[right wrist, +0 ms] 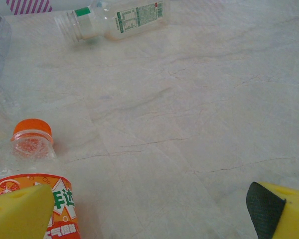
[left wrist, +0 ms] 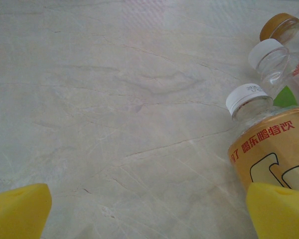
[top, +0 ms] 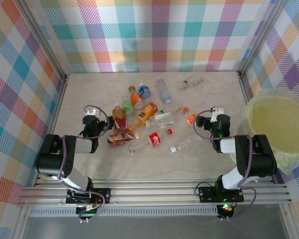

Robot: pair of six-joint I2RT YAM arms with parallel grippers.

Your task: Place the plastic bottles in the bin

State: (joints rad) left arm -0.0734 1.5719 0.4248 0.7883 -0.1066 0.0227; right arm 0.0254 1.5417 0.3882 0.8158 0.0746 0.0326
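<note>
The plastic bottles lie on their sides across the middle of the worktop, most of them bunched in a loose heap at centre frame of the top view.

The left end effector sits at the heap's left edge, released. Its yellow fingers are spread to the two lower corners of the left wrist view, with bare worktop between them. In that view an orange-label bottle with a white cap lies at the right edge, just behind the right-hand pad. Whether it touches the pad I cannot tell. Above it lie a clear white-capped bottle and a gold-capped bottle.

The right end effector sits to the right of the heap, also released and grasping nothing. In the right wrist view its fingers stand in the lower corners. An orange-capped bottle lies at lower left, just beside the left-hand pad. A green-label bottle lies well apart at the top of the frame.

The bin stands at the right edge of the top view, just beside the right arm and well apart from the heap.

The worktop is pale beige with fine stone-like veins. Pastel plaid walls close it in on three sides, and aluminium rails run along the bottom of the frame.
</note>
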